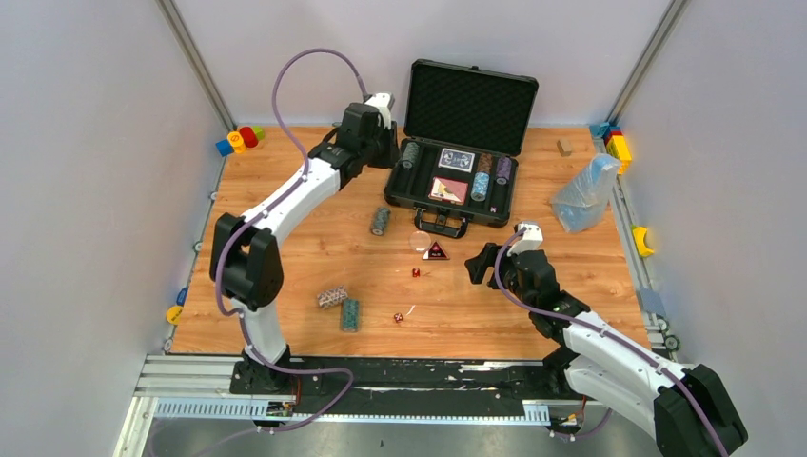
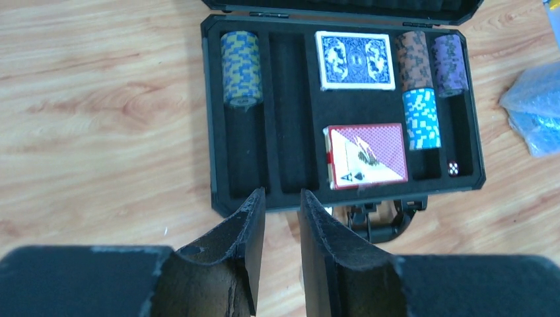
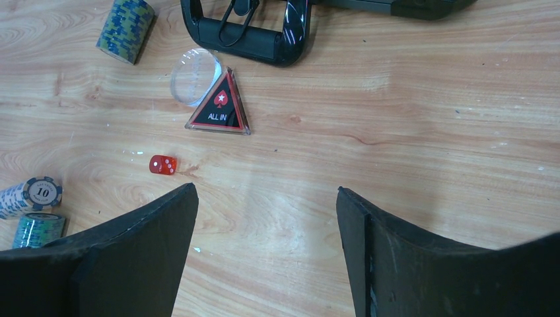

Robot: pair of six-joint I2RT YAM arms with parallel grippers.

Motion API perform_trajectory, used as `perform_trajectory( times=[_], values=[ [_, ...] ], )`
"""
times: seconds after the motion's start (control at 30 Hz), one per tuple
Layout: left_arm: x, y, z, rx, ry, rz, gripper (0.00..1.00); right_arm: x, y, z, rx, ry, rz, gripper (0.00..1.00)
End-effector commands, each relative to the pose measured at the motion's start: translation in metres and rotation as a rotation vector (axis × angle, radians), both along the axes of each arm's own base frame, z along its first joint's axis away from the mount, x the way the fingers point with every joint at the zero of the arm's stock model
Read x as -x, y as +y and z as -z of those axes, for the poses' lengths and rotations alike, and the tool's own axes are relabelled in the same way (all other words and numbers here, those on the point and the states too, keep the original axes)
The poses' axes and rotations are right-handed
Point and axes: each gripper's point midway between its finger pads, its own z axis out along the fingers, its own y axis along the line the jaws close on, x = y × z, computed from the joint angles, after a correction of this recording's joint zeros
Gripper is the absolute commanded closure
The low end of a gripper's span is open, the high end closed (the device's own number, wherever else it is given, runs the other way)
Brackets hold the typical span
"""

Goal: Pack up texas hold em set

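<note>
The black case (image 1: 473, 107) is set open at the far middle of the worktop (image 1: 447, 314). Its long axis runs left to right, with the lid raised on the far side and the handle (image 1: 442, 225) turned toward the near edge. The chip rolls (image 2: 240, 68) inside are laid near-to-far. The left end effector (image 2: 282, 205) is held beside the case's left end, narrowly parted and empty. The right end effector (image 3: 267, 195) is spread wide and empty, near the triangular button (image 3: 220, 111), whose tip is pointed far.
</note>
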Motion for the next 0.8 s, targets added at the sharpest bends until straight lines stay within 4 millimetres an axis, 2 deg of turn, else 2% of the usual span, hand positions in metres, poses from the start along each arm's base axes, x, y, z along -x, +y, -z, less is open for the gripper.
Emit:
perform_trajectory(
  times=[0.0,0.13,0.17,0.2,0.23,0.27,0.3,0.33,0.43,0.53,0.57,0.6,0.63,0.67,0.7,0.73,0.77],
  values=[
    [-0.023,-0.013,0.009,0.006,0.020,0.053,0.66,-0.011,0.009,-0.030,-0.055,-0.077,-0.007,0.22],
    [-0.041,-0.019,0.031,0.002,0.051,0.060,0.66,-0.011,0.009,-0.031,-0.056,-0.081,-0.007,0.22],
    [-0.044,-0.020,0.029,0.003,0.046,0.062,0.66,-0.011,0.009,-0.031,-0.058,-0.081,-0.007,0.22],
    [-0.048,-0.021,0.038,-0.005,0.063,0.064,0.66,-0.011,0.009,-0.031,-0.056,-0.080,-0.009,0.22],
    [-0.050,-0.022,0.036,-0.012,0.069,0.066,0.66,-0.011,0.009,-0.030,-0.054,-0.079,-0.007,0.22],
    [-0.054,-0.023,0.048,-0.026,0.095,0.067,0.66,-0.012,0.008,-0.030,-0.052,-0.079,-0.005,0.22],
    [-0.056,-0.023,0.043,-0.030,0.099,0.069,0.66,-0.012,0.009,-0.030,-0.051,-0.078,-0.005,0.22],
    [-0.058,-0.024,0.053,-0.042,0.119,0.070,0.65,-0.012,0.008,-0.029,-0.049,-0.076,-0.003,0.22],
    [-0.059,-0.025,0.056,-0.045,0.145,0.068,0.65,-0.012,0.008,-0.029,-0.048,-0.075,-0.002,0.22],
    [-0.052,-0.023,0.063,-0.046,0.183,0.054,0.65,-0.012,0.007,-0.029,-0.046,-0.077,0.002,0.22],
    [-0.049,-0.021,0.059,-0.044,0.183,0.050,0.64,-0.012,0.007,-0.030,-0.047,-0.078,0.003,0.22],
    [-0.042,-0.018,0.065,-0.050,0.207,0.047,0.57,-0.012,0.007,-0.030,-0.047,-0.079,0.004,0.22],
    [-0.037,-0.016,0.057,-0.043,0.199,0.050,0.49,-0.012,0.007,-0.029,-0.046,-0.078,0.002,0.22],
    [-0.027,-0.012,0.068,-0.053,0.228,0.047,0.33,-0.012,0.007,-0.030,-0.047,-0.079,0.004,0.22],
    [-0.020,-0.009,0.058,-0.048,0.213,0.043,0.23,-0.012,0.007,-0.030,-0.046,-0.079,0.004,0.22],
    [-0.009,-0.004,0.074,-0.061,0.240,0.035,0.20,-0.012,0.007,-0.029,-0.044,-0.077,0.005,0.22],
    [-0.003,0.002,0.060,-0.056,0.211,0.016,0.15,-0.012,0.006,-0.029,-0.045,-0.076,0.006,0.22]
  ],
)
